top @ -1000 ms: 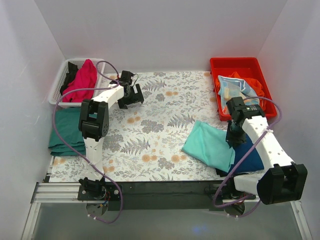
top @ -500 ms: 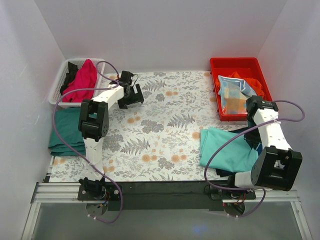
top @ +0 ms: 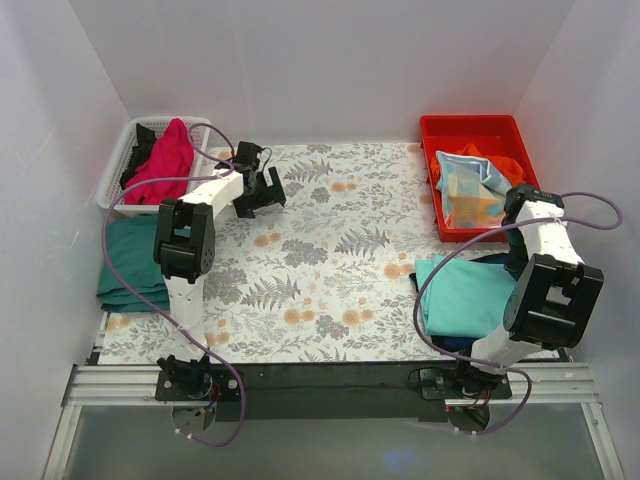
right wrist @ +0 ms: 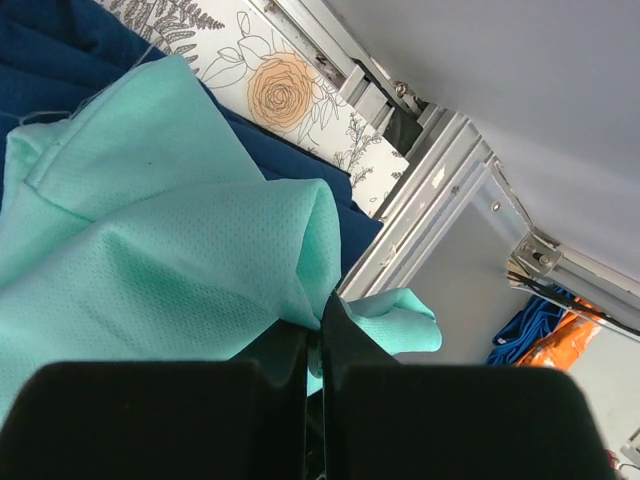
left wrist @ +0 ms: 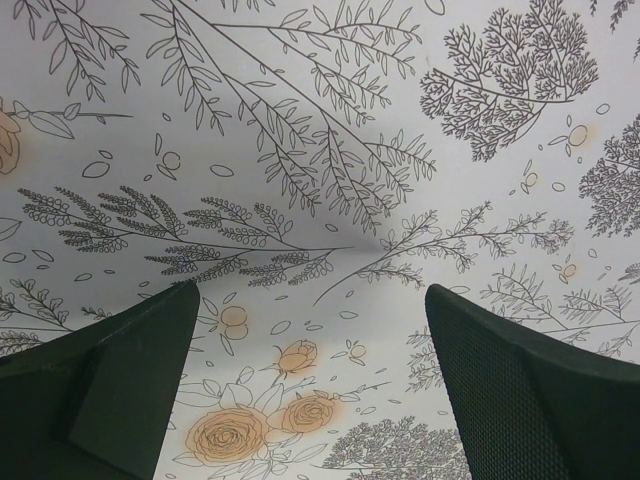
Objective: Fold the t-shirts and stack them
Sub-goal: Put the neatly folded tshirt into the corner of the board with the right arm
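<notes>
A mint t-shirt [top: 462, 298] lies at the near right of the table, on top of a navy-blue t-shirt [top: 489, 262]. My right gripper [top: 516, 262] is shut on a fold of the mint shirt [right wrist: 150, 260] at its right edge, with cloth pinched between the fingers [right wrist: 350, 345]. The navy shirt [right wrist: 60, 60] shows under it in the right wrist view. My left gripper [top: 262, 190] is open and empty, low over the floral cover [left wrist: 320, 180], fingers [left wrist: 130, 370] wide apart. A magenta t-shirt [top: 165, 160] and a black one [top: 141, 137] lie in a white basket [top: 118, 168].
A folded dark teal shirt [top: 135, 265] lies at the left edge of the table. A red bin [top: 478, 130] at the back right holds orange and blue patterned cloth [top: 470, 185]. White walls stand close on both sides. The table's metal rail [right wrist: 430, 215] runs beside the right gripper.
My right gripper has swung right, dragging the mint shirt to the right over the navy one. The left arm has barely moved.
</notes>
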`<state>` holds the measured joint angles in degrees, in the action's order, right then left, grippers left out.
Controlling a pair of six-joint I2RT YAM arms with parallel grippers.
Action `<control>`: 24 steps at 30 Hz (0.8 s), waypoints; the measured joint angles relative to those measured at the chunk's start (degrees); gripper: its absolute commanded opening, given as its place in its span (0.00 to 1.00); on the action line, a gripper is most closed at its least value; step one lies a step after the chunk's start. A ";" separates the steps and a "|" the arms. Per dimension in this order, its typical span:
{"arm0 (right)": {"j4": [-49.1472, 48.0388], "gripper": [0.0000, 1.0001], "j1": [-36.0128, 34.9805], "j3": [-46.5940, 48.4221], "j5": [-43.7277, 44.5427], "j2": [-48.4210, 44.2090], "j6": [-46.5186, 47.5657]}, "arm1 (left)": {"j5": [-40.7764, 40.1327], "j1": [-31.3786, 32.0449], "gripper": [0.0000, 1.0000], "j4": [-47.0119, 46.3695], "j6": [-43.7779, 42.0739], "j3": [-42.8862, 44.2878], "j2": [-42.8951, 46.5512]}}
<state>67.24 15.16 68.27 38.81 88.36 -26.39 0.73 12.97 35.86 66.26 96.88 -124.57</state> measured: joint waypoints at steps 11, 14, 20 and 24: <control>-1.60 0.40 -0.04 1.07 3.98 2.05 -1.42 | 1.33 -0.28 0.96 -0.79 0.00 -0.76 0.42; -1.81 0.40 -0.79 3.10 4.13 -0.02 -1.25 | 1.44 -0.35 0.96 -0.81 -0.02 -0.79 0.44; -2.19 0.41 -11.58 6.21 1.18 -5.05 -0.26 | 1.66 -0.39 0.96 -0.85 -0.02 -0.79 0.44; -3.26 0.39 -26.25 6.29 -4.42 -5.27 -0.70 | 1.66 -0.44 0.96 -0.92 -0.02 -0.85 0.48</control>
<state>63.99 -11.09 74.56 34.39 83.09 -27.09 2.39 12.53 34.94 66.24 96.03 -124.09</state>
